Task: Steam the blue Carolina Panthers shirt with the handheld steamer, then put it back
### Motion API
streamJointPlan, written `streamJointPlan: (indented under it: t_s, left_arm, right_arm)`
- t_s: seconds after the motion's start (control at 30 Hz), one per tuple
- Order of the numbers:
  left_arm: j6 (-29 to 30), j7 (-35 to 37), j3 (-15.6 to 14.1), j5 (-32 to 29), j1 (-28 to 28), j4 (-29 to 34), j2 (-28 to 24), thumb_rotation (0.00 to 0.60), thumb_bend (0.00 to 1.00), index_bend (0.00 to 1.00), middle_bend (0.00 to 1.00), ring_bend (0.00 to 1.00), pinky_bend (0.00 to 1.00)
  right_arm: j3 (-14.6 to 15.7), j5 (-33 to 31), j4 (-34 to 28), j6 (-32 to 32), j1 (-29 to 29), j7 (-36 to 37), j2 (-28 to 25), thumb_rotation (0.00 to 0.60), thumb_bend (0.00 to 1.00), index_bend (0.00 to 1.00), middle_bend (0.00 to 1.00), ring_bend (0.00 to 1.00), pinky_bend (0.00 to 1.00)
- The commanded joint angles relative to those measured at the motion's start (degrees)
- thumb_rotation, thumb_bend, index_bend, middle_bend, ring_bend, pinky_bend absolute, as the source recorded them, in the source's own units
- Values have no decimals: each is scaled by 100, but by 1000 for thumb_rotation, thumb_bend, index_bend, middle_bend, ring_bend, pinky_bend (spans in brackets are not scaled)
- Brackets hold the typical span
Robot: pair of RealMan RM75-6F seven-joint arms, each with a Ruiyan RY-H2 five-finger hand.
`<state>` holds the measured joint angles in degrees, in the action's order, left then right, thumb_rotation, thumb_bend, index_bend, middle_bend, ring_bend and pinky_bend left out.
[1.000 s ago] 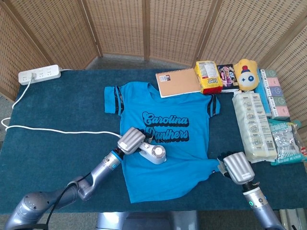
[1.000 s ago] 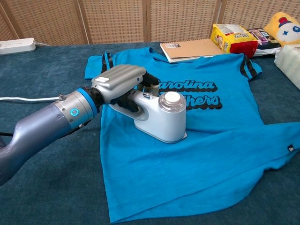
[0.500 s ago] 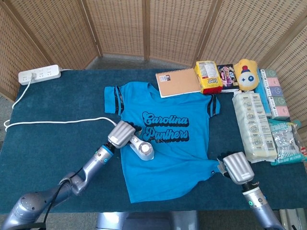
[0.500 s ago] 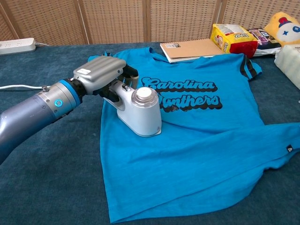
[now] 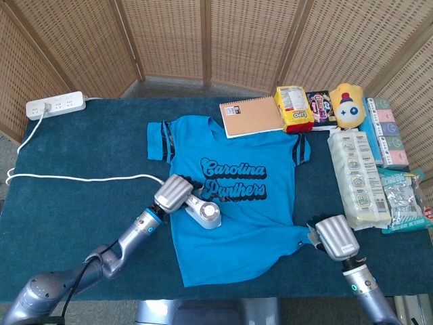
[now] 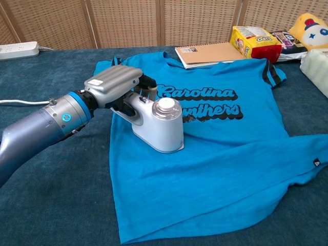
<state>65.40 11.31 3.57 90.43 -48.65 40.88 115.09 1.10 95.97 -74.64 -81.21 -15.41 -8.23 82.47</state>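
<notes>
The left robot hand (image 6: 114,84) is gripping the steamer (image 6: 156,124), its base resting on the shirt (image 5: 233,203) just below the left end of the "Carolina Panthers" lettering. The right robot hand (image 5: 333,237) is lying at the shirt's lower right corner; whether it is pinching cloth I cannot tell. The cord (image 5: 81,179) trailing across the bench (image 5: 74,203) could be snagging and dragging the steamer, bunching the fabric. A yellow packet (image 6: 254,42) beyond the shirt's collar is reading "LIPO".

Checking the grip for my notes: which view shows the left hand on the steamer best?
The chest view: the left hand and its hold on the steamer handle are in plain view, close and side-on. The head view shows both small, from above.
</notes>
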Motion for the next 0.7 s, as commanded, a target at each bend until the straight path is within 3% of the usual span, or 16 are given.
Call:
streamJointPlan:
  t_s: [0.03,0.4,0.7]
  left_arm:
    - [18,-25,-15,50,-41,117,64,600,467,523,668,590,659]
    - [4,-158,2,124,-133,529,204,600,460,523,668,590,659]
    - [-92,-169,126,-38,-99,270,180,600,459,523,668,590,659]
  right_arm:
    - [1,-5,-1,-16,15,10,-17,600,356,759,691,702,781]
    - [2,-7,29,-82,70,84,-57,600,356,759,691,703,781]
    - [0,-1,25,-60,69,67,-53,600,356,759,691,703,781]
